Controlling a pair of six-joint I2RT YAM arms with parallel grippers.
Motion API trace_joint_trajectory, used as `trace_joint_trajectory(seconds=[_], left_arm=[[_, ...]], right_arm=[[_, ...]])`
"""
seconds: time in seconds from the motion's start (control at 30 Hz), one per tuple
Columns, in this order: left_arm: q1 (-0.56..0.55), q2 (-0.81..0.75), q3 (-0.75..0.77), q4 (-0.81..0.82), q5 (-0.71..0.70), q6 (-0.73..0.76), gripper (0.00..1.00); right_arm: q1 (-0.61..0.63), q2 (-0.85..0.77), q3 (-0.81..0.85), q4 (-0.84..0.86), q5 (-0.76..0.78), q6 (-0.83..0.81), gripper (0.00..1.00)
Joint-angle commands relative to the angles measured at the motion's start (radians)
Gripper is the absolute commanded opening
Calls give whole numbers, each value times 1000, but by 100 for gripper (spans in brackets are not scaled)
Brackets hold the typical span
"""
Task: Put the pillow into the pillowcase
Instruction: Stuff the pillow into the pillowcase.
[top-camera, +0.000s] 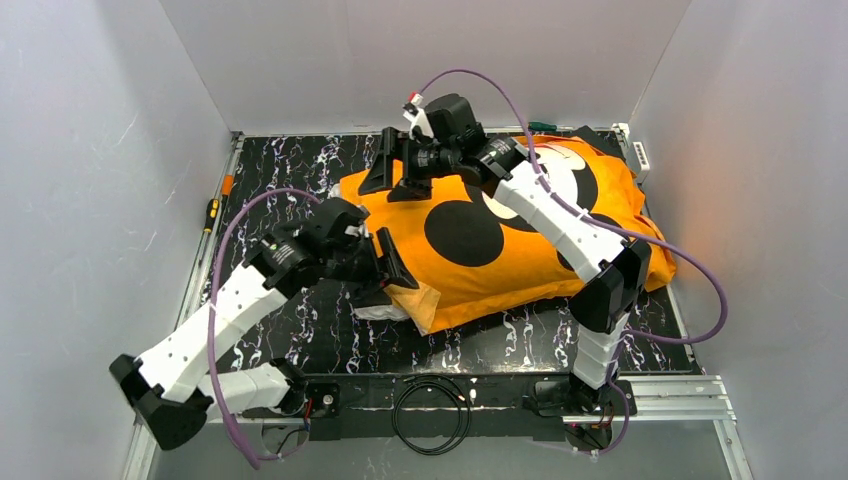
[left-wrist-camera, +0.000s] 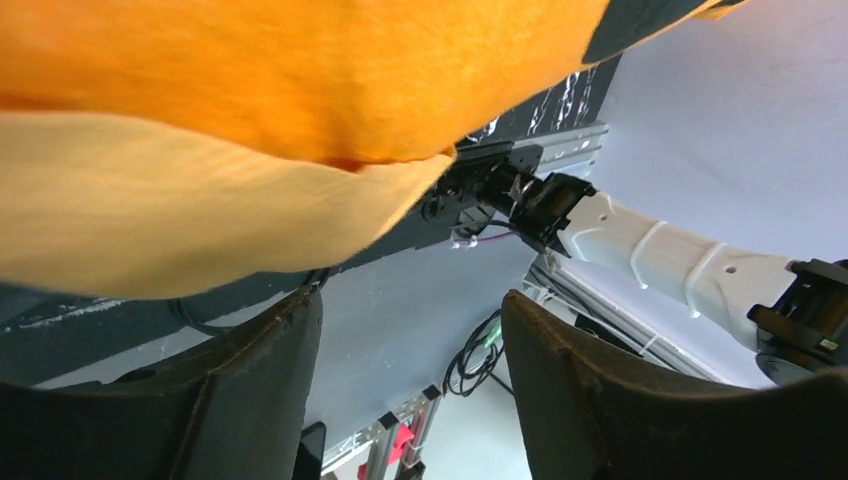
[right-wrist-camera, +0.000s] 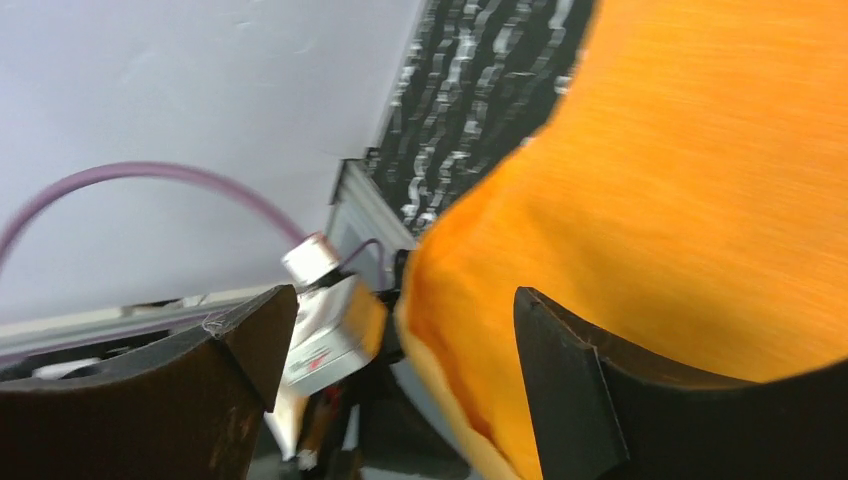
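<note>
Seen from behind the two arms, the bright orange fabric pillowcase with the black-and-white mouse face (top-camera: 500, 282) lies plump across the black, white-veined table top (top-camera: 340, 345). Its printed side is up and its open end points left. A small corner of the soft off-white pillow (top-camera: 385, 312) peeks out at the near left corner of that opening, and another bit at the far left corner; the rest is hidden inside the case.

The left gripper (top-camera: 392, 268) sits at the near side of the open end, close against the cloth. Its own camera shows its black fingers (left-wrist-camera: 250, 400) spread apart with nothing between them. The orange cloth and a paler flap (left-wrist-camera: 150, 220) hang just above, so it is released.

The right gripper (top-camera: 390, 185) hovers at the far left corner of the case. Its fingers (right-wrist-camera: 610, 400) are also spread wide, and the hemmed edge of the orange cloth reaches into the gap without being pinched. Whether the cloth touches a finger I cannot tell.

Purple cables (top-camera: 225, 270) loop from both arms, and a yellow-handled screwdriver (top-camera: 212, 212) lies on the table's left rail.
</note>
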Motion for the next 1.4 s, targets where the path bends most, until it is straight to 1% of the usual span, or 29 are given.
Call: trace_joint_trajectory(seconds=[0.0, 0.1, 0.23, 0.3, 0.33, 0.47, 0.53, 0.6, 0.63, 0.67, 0.73, 0.87, 0.9, 0.97, 1.03, 1.07, 1.17, 1.23, 1.3, 1.37], left_arm=[[-110, 56, 147, -123, -88, -62, 61], [-152, 109, 216, -111, -77, -39, 58], [-190, 225, 326, -96, -75, 43, 60], [-195, 291, 372, -134, -117, 74, 70], [-194, 319, 395, -168, -153, 90, 73], [-196, 402, 408, -219, -275, 173, 74], [-196, 435, 403, -278, -343, 212, 72], [-196, 448, 396, -365, -394, 233, 62], [-196, 431, 368, -395, -411, 236, 59], [-196, 401, 325, -422, -429, 232, 52], [-195, 314, 222, -475, -465, 214, 33], [-160, 131, 41, -650, -494, 151, 2], [-149, 87, 13, -682, -496, 135, 0], [-131, 10, 2, -723, -503, 109, 0], [-116, -38, 30, -740, -509, 93, 0], [-110, -49, 54, -739, -508, 89, 4], [-92, -26, 141, -686, -470, 117, 29], [-72, 11, 198, -654, -437, 141, 42], [-31, 37, 239, -614, -395, 158, 53], [30, 41, 260, -548, -319, 181, 60]], right_arm=[[-71, -75, -35, -182, 63, -138, 88], [-111, -134, -131, -194, 68, -174, 88], [-163, -202, -289, -194, 62, -208, 87], [-186, -234, -344, -192, 64, -219, 87], [-203, -247, -369, -189, 66, -222, 87], [-246, -279, -442, -171, 64, -230, 87], [-255, -275, -459, -165, 57, -237, 87], [-260, -262, -457, -166, 46, -246, 87], [-261, -254, -455, -165, 43, -250, 87], [-262, -249, -454, -164, 38, -253, 87], [-265, -239, -455, -163, 26, -259, 87], [-267, -225, -456, -156, 6, -270, 87], [-268, -220, -451, -164, 3, -278, 87], [-269, -212, -435, -189, -1, -305, 87], [-267, -205, -403, -234, 3, -346, 87], [-262, -202, -381, -260, 5, -372, 86], [-217, -208, -304, -359, 28, -458, 82], [-157, -224, -274, -409, 56, -510, 78], [-83, -249, -281, -428, 82, -537, 75], [-19, -283, -346, -399, 73, -536, 72]])
